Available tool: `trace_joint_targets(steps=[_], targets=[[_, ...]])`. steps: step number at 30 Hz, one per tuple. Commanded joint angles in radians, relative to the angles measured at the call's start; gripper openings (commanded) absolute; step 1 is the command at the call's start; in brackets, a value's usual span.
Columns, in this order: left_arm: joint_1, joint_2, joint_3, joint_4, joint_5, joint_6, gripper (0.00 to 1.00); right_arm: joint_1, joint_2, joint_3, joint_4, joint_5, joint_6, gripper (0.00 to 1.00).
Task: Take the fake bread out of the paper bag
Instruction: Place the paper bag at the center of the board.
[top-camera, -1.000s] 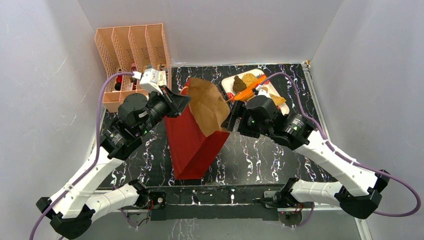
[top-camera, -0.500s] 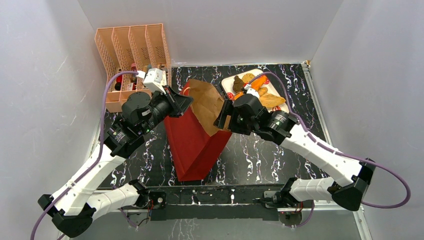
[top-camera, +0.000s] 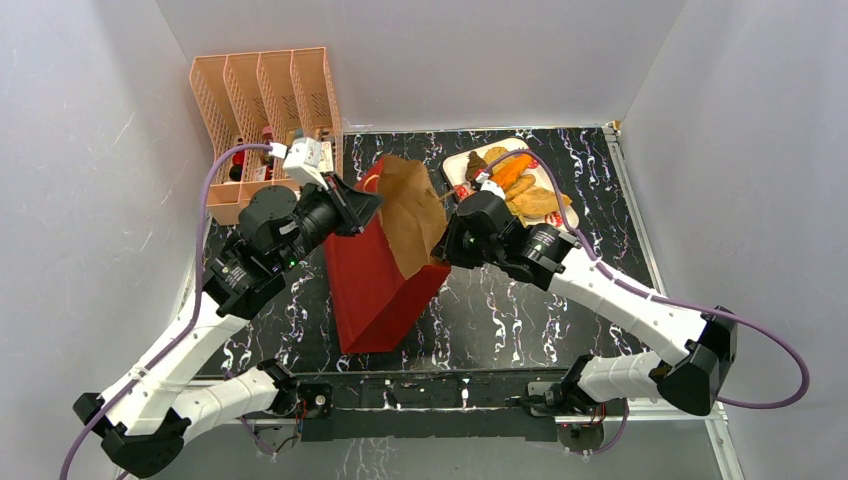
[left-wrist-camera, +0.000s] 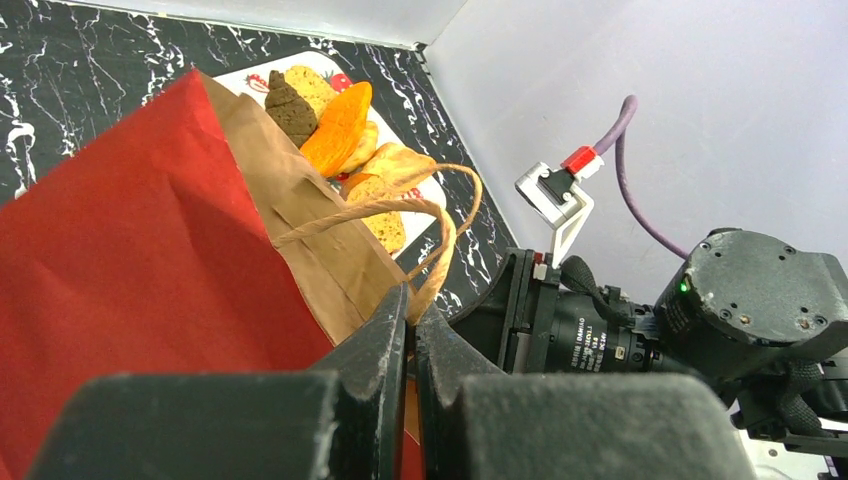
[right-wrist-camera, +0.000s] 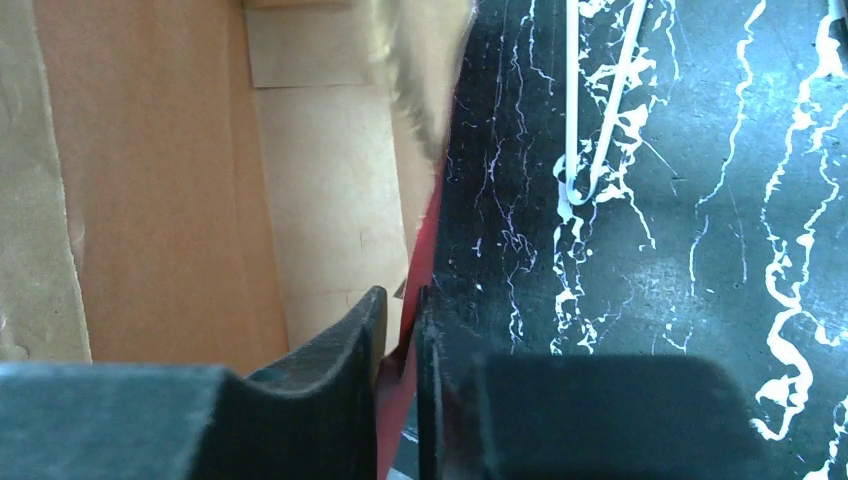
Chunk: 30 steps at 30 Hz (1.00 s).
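The black marbled worktop (top-camera: 540, 310) carries everything. The biggest thing on it is the paper bag (top-camera: 375, 290), red outside and brown kraft inside. It stands a little left of the middle, between my two arms, with its base toward the near edge and its open mouth leaning toward the far edge.

At the far left corner sits a peach slotted organiser (top-camera: 262, 90). There are a few small items in its near compartments that I cannot make out.

Toward the far right, just beyond the bag's mouth, lies a white tray (top-camera: 453, 167). The fake bread (top-camera: 522, 185) is on it, outside the bag: orange, golden-tan and yellow pieces and one dark brown one, lying close together and partly overlapping.

My left gripper (left-wrist-camera: 412, 305) is at the left rim of the bag's mouth with its jaws pressed together. A tan cord handle (left-wrist-camera: 440, 215) is pinched between them where it meets the rim.

My right gripper (right-wrist-camera: 400, 320) is at the right rim. One finger is inside against the brown paper and the other is outside over the worktop, with the bag's red wall nipped in the narrow gap between them. My right wrist camera looks down into the bag along its brown inner wall.
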Motion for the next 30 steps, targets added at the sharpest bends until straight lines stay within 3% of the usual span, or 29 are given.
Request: trace_joint_targets(steps=[1,4,6,14,19,30], targets=[[0.006,-0.034,-0.006,-0.010,-0.019,0.009,0.00,-0.001,0.020,-0.002,0.101,-0.006,0.000,0.11],[0.006,-0.057,-0.013,-0.056,-0.074,-0.002,0.10,-0.001,0.038,0.009,0.115,0.002,-0.008,0.09],[0.005,-0.074,-0.012,-0.096,-0.118,-0.012,0.21,0.000,0.054,0.023,0.122,0.021,-0.019,0.00],[0.006,-0.118,0.016,-0.237,-0.262,-0.037,0.42,0.000,0.111,0.087,0.124,0.068,-0.053,0.00],[0.006,-0.136,0.044,-0.324,-0.389,-0.076,0.48,-0.001,0.156,0.176,0.100,0.111,-0.065,0.00],[0.006,-0.197,0.064,-0.475,-0.626,-0.160,0.51,-0.001,0.204,0.283,0.078,0.200,-0.064,0.00]])
